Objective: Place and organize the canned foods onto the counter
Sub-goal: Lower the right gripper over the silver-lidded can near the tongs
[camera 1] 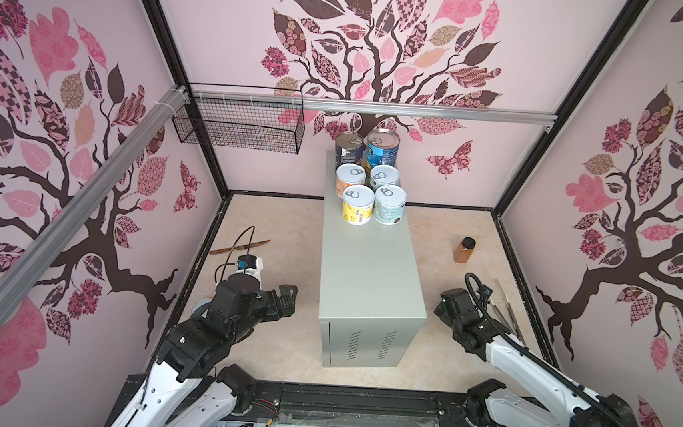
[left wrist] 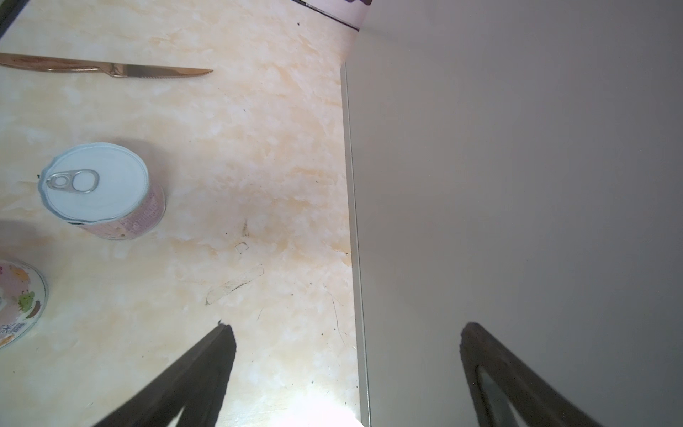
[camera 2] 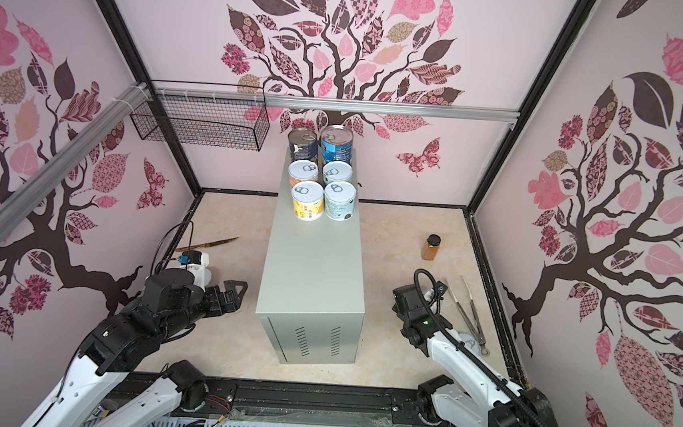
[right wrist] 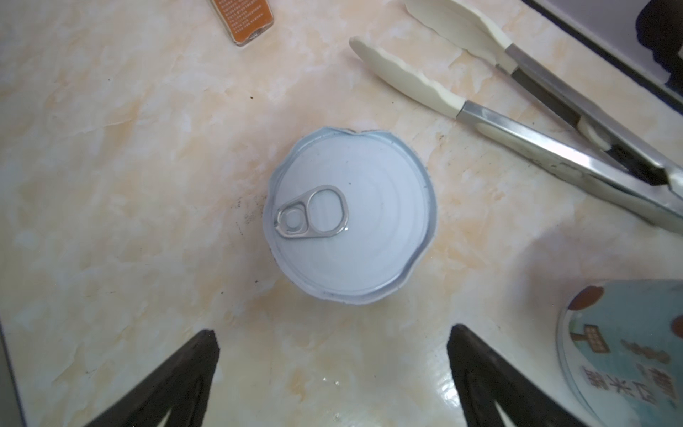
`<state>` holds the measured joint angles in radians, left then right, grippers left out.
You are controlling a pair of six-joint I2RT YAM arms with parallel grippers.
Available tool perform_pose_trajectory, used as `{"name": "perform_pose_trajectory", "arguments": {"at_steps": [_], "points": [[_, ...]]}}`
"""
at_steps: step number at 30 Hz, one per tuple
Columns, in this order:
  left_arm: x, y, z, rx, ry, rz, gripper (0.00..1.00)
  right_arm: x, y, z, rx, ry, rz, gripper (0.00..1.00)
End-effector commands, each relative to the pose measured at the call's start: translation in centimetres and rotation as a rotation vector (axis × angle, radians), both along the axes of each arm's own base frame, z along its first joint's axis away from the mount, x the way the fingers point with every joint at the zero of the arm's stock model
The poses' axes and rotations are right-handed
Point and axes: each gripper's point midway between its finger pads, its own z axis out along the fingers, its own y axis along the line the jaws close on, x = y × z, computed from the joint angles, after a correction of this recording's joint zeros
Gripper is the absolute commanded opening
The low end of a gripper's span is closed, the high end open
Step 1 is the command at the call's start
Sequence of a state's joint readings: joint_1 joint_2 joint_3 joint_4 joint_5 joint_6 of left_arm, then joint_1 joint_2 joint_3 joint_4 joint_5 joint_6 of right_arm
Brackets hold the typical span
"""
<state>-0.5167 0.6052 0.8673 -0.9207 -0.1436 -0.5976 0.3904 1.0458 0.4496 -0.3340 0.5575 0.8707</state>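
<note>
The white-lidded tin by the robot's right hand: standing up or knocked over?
Standing upright. The tin shows its round pull-tab lid face-on to the wrist camera, ahead of the open right hand.

Six upright cans [camera 1: 358,204] crowd the grey counter [camera 1: 368,275].

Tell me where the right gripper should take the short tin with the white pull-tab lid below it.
Grip the short white-lidded tin by its curved side wall, coming straight down from above. It stands upright, lid up, its sides free, and the flat lid offers no hold. The open right gripper hangs above it; mind the cream-tipped metal tongs nearby.
</note>
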Motion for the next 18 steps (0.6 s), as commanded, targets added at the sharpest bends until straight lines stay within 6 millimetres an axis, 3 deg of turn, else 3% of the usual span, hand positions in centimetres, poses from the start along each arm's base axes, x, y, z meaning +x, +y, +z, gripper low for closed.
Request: {"name": "perform_pose_trajectory", "arguments": {"at_steps": [1, 18], "points": [[0.1, -0.5, -0.5, -0.009, 0.001, -0.023, 0.98, 1.4, -0.7, 0.7, -0.004, -0.047, -0.064, 1.0], [0.2, -1.5, -0.5, -0.031, -0.008, -0.077, 0.98, 4.2, -2.7, -2.6, -0.102, 0.007, -0.219, 1.0]]}}
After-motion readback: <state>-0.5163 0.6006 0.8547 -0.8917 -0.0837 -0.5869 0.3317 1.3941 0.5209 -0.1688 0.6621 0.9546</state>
